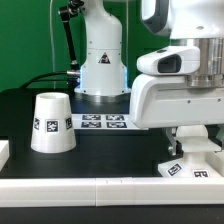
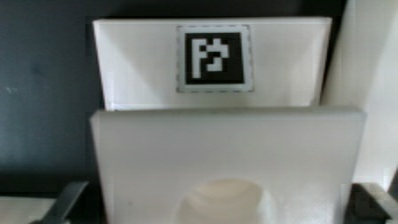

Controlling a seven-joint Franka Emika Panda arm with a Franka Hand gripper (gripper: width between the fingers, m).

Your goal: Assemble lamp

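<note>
The stepped square lamp base (image 1: 192,166) lies at the exterior view's lower right, against the white front rail. In the wrist view the base (image 2: 214,130) fills the frame, with a tag on its far step and a pale round recess (image 2: 226,203) on its near step. My gripper (image 1: 189,140) hangs right over the base, and the gripper (image 2: 217,205) has its jaws closed on the near step. A dark finger pad presses on it at each side. The cone shade (image 1: 51,123) stands on the table at the exterior view's left. The ball bulb is out of view.
The marker board (image 1: 104,122) lies flat mid-table in front of the arm's pedestal (image 1: 103,75). A white rail (image 1: 100,186) runs along the table's front edge. A white block (image 1: 3,152) sits at the exterior view's far left edge.
</note>
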